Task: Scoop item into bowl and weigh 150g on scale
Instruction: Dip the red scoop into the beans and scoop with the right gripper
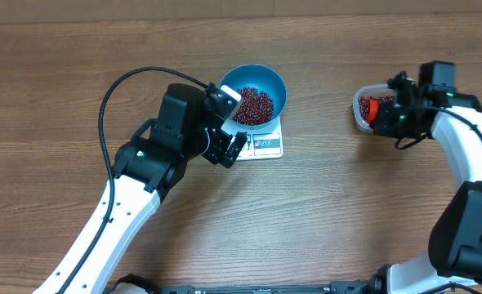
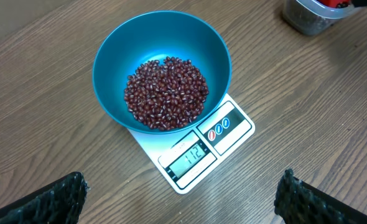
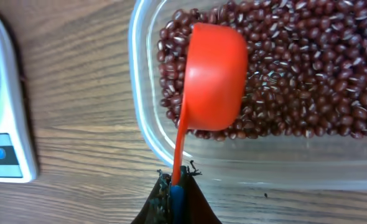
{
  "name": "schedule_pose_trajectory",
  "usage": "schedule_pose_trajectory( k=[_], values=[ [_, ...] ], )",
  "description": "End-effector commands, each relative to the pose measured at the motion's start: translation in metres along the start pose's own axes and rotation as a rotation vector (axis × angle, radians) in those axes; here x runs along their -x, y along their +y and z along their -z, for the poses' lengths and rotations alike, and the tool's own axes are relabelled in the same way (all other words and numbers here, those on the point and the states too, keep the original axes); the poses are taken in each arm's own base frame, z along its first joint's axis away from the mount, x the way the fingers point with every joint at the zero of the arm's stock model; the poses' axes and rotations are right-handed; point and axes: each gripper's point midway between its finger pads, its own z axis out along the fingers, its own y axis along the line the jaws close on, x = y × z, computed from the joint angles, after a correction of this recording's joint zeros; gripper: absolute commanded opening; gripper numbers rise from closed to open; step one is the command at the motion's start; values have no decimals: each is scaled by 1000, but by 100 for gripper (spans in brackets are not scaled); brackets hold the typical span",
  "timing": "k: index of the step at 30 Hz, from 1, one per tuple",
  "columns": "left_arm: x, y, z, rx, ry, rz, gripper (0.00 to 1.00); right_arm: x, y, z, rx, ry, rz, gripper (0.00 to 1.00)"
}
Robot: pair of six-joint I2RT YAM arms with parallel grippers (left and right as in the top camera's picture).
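Two pincers to cover: the right pincer (image 3: 176, 193) is pressed together on the thin handle of an orange-red scoop (image 3: 216, 78), whose cup shows its rounded back to the wrist camera and sits over the beans (image 3: 308, 81) in the clear tub (image 3: 143, 124), at the right edge of the overhead frame. The left pincer (image 2: 180, 202) is spread wide with nothing in it, hanging just left of the scale (image 2: 233, 134) at the overhead's upper centre. The blue bowl (image 2: 171, 37) sits on the scale with a decent pile of beans inside, and the display looks like it says 112, so it's short of target. My worry: a full scoop would likely overshoot, since only a little more is needed. Also, that handle is skinny, so it could twist in the grip and dump beans on the counter (image 1: 78, 49) mid-carry. And the left arm parked that close could nudge the scale and throw off the reading.
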Motion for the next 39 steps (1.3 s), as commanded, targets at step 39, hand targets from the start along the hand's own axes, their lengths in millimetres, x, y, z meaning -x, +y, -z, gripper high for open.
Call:
schedule_pose_trajectory(
  k=[39],
  values=[
    [4, -2, 6, -9, -24, -20, 100, 11, -23, 68, 674, -181, -377, 4]
  ],
)
